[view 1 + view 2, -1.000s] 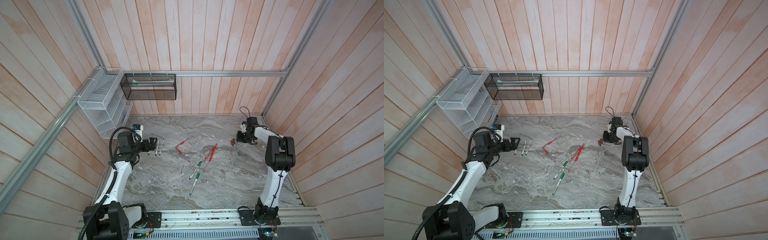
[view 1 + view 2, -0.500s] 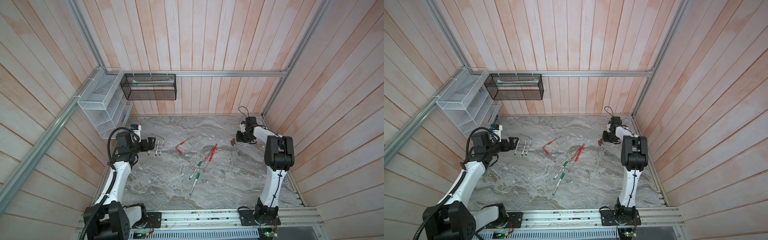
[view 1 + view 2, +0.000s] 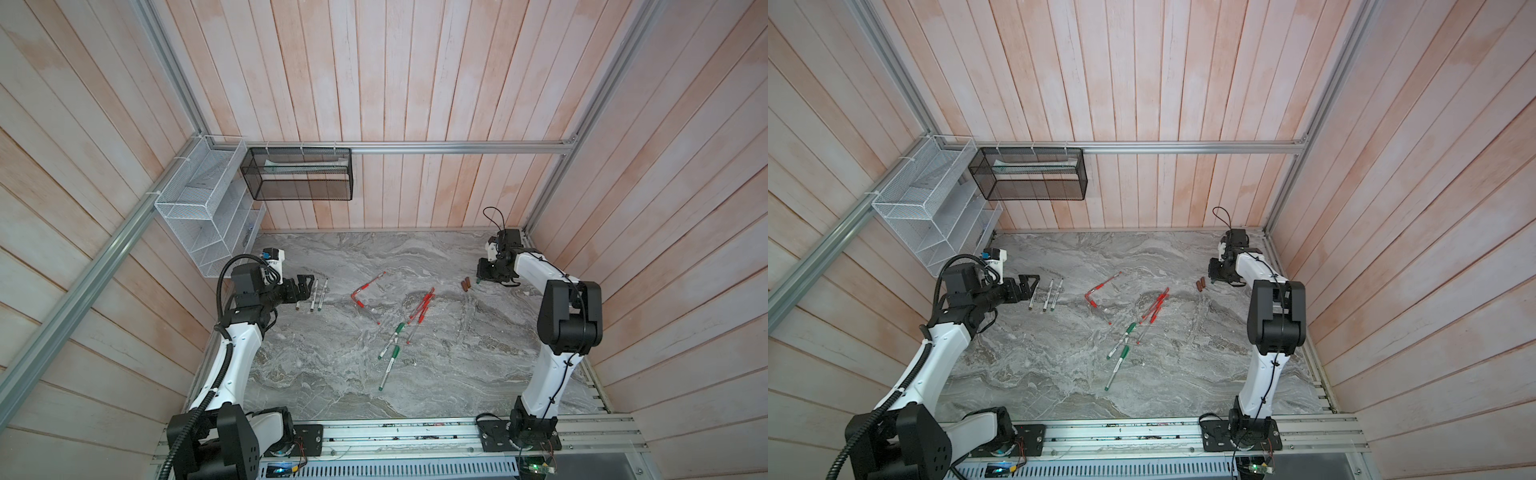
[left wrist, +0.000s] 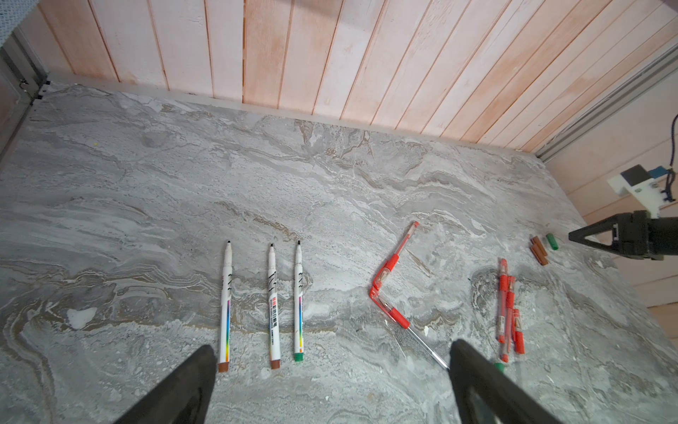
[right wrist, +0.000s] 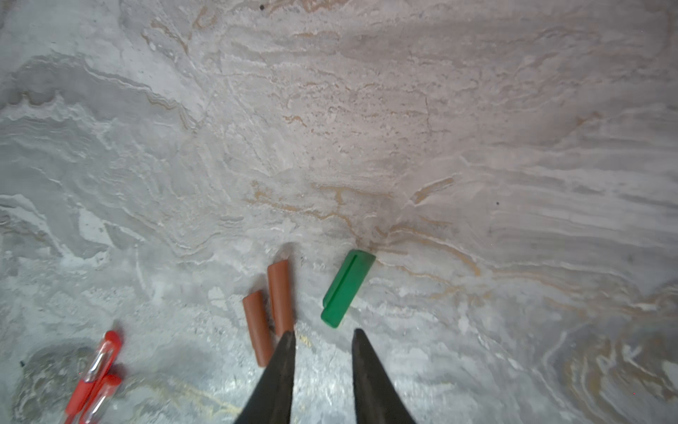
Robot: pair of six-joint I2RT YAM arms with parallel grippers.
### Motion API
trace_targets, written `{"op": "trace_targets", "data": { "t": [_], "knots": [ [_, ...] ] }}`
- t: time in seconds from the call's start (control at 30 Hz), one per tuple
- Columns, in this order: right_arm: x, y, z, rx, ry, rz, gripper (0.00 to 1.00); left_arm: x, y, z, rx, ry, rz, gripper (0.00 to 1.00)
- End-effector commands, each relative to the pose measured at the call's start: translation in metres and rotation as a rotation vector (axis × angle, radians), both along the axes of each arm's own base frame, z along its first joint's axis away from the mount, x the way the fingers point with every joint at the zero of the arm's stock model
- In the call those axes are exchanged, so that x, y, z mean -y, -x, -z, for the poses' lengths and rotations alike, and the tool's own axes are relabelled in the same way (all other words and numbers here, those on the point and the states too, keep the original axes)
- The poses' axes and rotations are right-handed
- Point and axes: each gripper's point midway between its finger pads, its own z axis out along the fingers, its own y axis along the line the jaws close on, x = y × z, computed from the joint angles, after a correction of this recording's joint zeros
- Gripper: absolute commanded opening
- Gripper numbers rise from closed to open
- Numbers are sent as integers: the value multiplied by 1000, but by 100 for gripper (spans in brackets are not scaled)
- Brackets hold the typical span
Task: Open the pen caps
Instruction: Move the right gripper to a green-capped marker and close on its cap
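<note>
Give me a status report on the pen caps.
Left claw open, empty, by three uncapped markers. Right claw open, empty; green cap and two brown caps loose before it. Path clear.

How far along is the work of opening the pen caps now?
Done: three uncapped markers lie in a row; two brown caps and a green cap lie loose by the right tool. In hand: nothing; it and the left tool are open, empty. Left: two green markers and the red pens in the middle look capped.
</note>
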Motion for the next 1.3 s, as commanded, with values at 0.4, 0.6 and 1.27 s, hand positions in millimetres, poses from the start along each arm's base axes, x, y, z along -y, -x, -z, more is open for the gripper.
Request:
{"op": "trace_targets", "data": {
  "t": [0.4, 0.6, 1.27],
  "knots": [
    [-44, 74, -45, 77, -32, -44, 35, 34, 0, -6, 25, -25, 146, 100],
    [-69, 108, -51, 113, -38, -48, 44, 39, -3, 1, 1, -21, 160, 100],
    [-224, 182, -38, 30, -282, -81, 51, 32, 2, 9, -16, -1, 138, 100]
  ]
}}
